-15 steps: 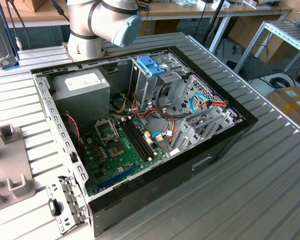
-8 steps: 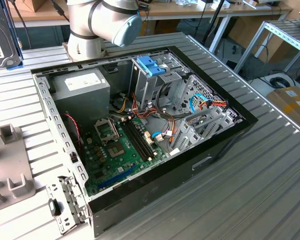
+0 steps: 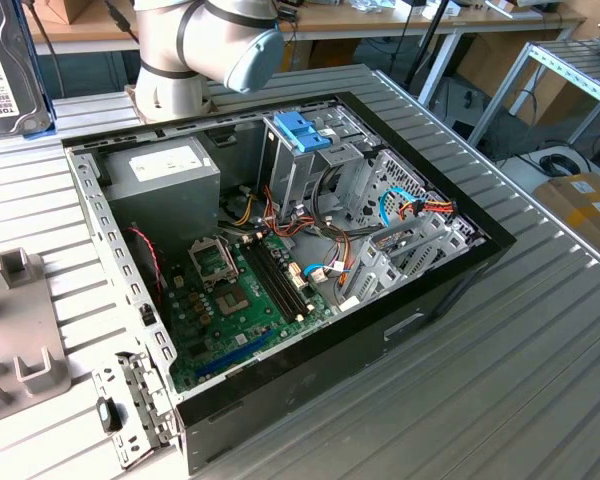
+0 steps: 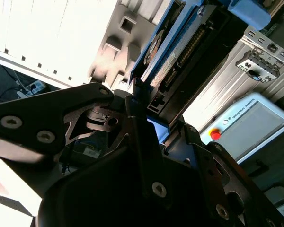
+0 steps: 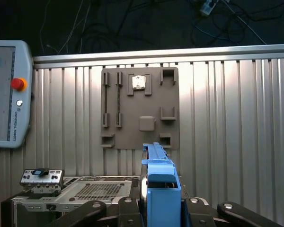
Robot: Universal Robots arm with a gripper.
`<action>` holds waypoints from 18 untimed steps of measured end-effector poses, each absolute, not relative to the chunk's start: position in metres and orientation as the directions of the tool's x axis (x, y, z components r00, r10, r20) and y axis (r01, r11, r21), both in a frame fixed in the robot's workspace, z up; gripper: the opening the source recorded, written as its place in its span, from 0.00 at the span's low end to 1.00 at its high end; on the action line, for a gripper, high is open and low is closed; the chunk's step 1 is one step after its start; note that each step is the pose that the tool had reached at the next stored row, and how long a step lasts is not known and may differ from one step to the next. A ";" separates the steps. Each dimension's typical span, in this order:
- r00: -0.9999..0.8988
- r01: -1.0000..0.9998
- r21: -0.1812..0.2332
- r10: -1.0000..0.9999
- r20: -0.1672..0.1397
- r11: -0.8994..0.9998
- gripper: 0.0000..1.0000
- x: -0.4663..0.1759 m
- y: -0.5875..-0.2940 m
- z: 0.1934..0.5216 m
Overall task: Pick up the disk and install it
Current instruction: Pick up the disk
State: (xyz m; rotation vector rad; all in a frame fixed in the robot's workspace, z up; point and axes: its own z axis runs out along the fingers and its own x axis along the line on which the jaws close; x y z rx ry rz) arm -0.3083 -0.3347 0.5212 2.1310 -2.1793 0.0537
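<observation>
The disk (image 5: 161, 187), edge-on in its light-blue carrier, stands between the fingers (image 5: 130, 215) of the gripper (image 5: 160, 210), apparently clamped. Beyond it, a grey fixture plate (image 5: 139, 109) lies on the ribbed table (image 5: 227, 118).

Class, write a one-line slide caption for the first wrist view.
The tool grips the blue-railed disk above the ribbed metal table, with a grey fixture plate and a teach pendant beyond.

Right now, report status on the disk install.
Gripper shut on the disk. Disk aloft, not yet in the open computer case. Blue latch atop the drive cage, cables beside it.
</observation>
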 end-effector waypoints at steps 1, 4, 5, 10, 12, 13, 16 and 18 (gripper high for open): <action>-0.020 -0.999 0.040 -0.996 0.091 0.024 0.37 -0.308 -0.335 0.521; -0.021 -0.999 0.040 -0.995 0.094 0.024 0.37 -0.305 -0.335 0.521; -0.021 -0.999 0.040 -0.995 0.094 0.024 0.37 -0.304 -0.335 0.521; -0.020 -0.999 0.040 -0.995 0.098 0.024 0.37 -0.298 -0.335 0.521; -0.020 -0.999 0.040 -0.995 0.099 0.024 0.37 -0.297 -0.335 0.521; -0.020 -0.999 0.040 -0.995 0.099 0.025 0.37 -0.296 -0.335 0.521; -0.020 -0.999 0.040 -0.995 0.100 0.025 0.37 -0.294 -0.335 0.521; -0.020 -0.999 0.040 -0.995 0.101 0.025 0.37 -0.293 -0.335 0.521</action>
